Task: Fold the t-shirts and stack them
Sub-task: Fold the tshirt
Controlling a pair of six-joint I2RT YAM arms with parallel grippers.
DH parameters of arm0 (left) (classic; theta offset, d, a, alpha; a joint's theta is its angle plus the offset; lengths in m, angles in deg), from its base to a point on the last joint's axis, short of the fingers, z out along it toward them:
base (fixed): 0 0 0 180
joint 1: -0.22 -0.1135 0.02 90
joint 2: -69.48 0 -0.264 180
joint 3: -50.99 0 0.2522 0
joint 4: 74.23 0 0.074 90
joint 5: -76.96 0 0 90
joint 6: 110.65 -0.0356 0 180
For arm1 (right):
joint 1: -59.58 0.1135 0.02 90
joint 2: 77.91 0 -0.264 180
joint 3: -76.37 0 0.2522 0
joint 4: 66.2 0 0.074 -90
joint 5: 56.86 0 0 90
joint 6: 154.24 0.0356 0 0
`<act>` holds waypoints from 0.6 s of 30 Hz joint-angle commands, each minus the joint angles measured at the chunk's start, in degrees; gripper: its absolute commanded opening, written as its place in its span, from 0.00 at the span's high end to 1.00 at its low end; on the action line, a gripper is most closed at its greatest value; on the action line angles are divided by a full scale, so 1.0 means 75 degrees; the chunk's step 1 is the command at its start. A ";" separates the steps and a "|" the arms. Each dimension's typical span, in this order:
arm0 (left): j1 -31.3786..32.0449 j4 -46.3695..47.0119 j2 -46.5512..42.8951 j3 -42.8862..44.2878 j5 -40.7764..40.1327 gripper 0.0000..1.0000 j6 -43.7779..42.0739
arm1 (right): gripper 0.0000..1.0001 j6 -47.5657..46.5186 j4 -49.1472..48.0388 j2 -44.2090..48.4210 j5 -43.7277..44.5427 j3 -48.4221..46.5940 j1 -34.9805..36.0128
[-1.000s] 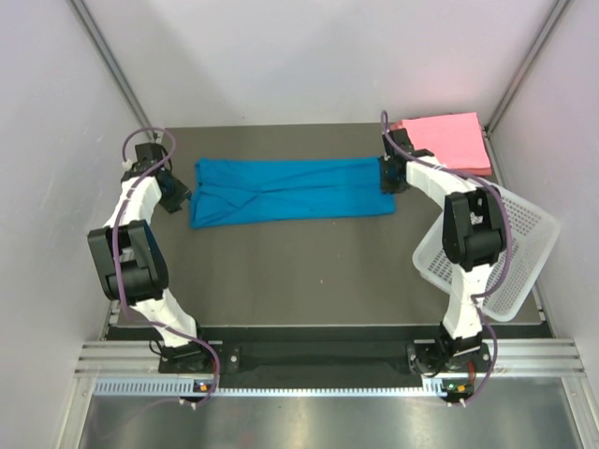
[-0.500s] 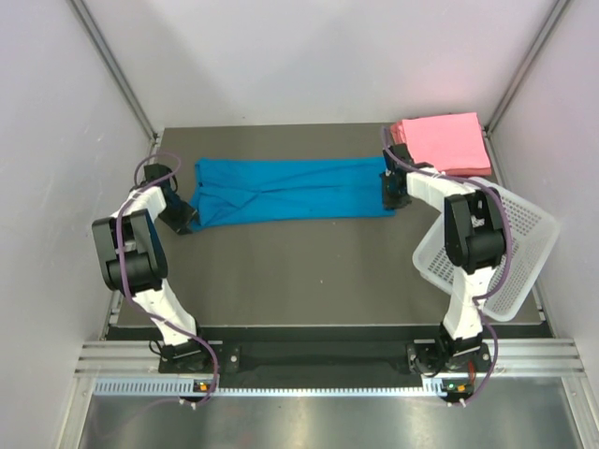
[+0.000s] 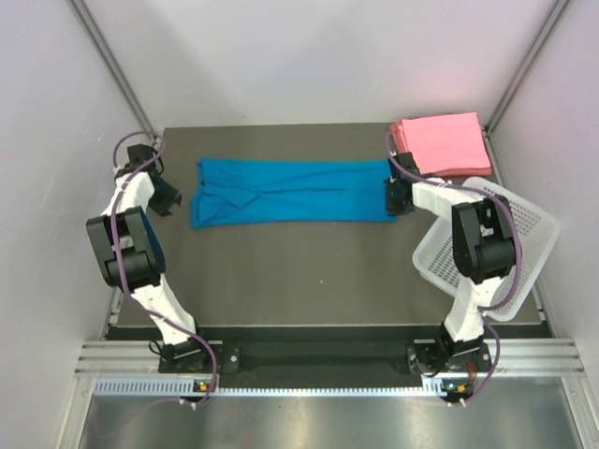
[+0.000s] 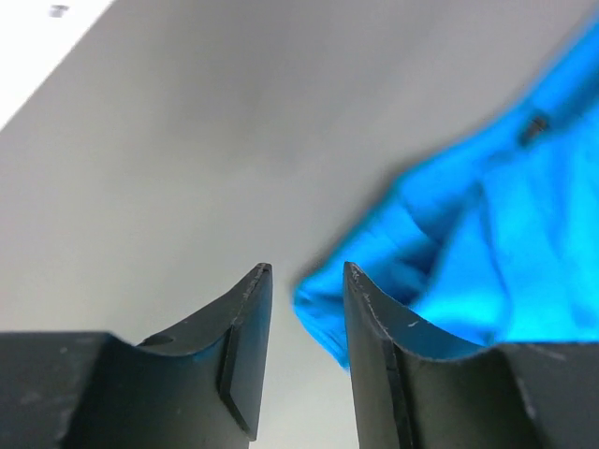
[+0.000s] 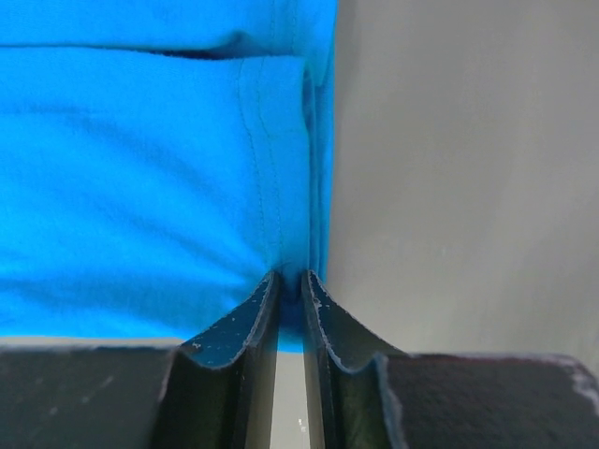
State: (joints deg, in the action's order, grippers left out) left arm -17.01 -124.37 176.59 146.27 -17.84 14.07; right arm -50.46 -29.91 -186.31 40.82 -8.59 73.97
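Right end effector (image 5: 290, 278) pinches the blue t-shirt (image 3: 290, 190) by its hem; left end effector (image 4: 304, 269) gapes beside its rumpled end.

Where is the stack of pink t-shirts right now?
Top view: the pink t-shirts sit at the table's far right corner, just beyond the white basket, right of the blue t-shirt.

table (image 3: 281, 271) | blue t-shirt (image 3: 290, 190) flat | pink t-shirts (image 3: 442, 140) far-right corner | basket (image 3: 524, 234) right edge
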 commanded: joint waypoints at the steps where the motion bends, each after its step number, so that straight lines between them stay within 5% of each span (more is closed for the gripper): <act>1: 0.0504 0.0219 -0.0932 -0.0028 0.0602 0.59 -0.0410 | 0.84 0.0201 0.0454 0.0636 0.0042 0.0142 -0.0044; 7: 0.1208 0.1708 -0.2140 -0.1539 0.2513 0.57 0.0385 | 0.77 0.0190 0.0676 0.1409 0.0136 0.0025 -0.0020; 18: 0.1841 0.2636 -0.1461 -0.1998 0.2316 0.53 0.1886 | 0.72 0.0202 0.0583 0.3179 -0.0286 0.0142 0.0073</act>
State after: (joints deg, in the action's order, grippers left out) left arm -3.65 -110.10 164.72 131.47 -0.22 23.95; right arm -49.38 -24.51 -167.25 39.77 -7.21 74.10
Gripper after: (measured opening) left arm 0.470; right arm 0.279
